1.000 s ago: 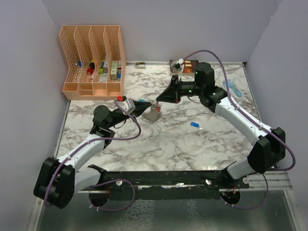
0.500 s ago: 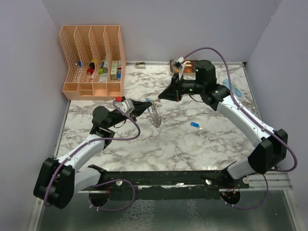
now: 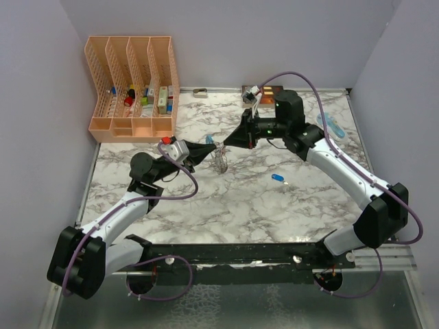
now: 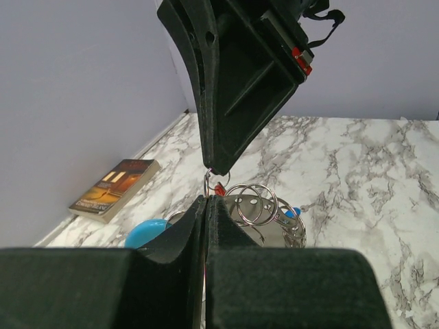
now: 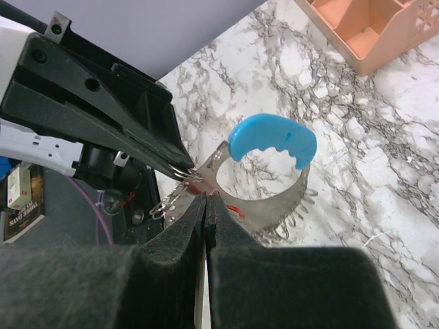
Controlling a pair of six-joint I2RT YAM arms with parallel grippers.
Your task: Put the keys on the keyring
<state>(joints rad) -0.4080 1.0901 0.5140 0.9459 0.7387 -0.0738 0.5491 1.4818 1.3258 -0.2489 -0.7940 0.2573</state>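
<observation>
Marble-look table (image 3: 240, 205): peach 4-slot organizer (image 3: 134, 89) back left, a book (image 4: 113, 188) at the back edge, 1 small blue key (image 3: 278, 177) mid-table, pale-blue see-through thing (image 3: 331, 125) on the right.

Two robot arms: left arm (image 3: 123, 209), right arm (image 3: 343, 168). One keyring (image 3: 221, 159). One blue key (image 3: 278, 177). One orange rack (image 3: 130, 89), far left, four slots. One book (image 4: 113, 188), far. One pale-blue thing (image 3: 331, 125), far right.

Bright, even overhead light, soft shadows on the marble table (image 3: 240, 205); wrist views blur their own near fingers (image 5: 123, 288).
</observation>
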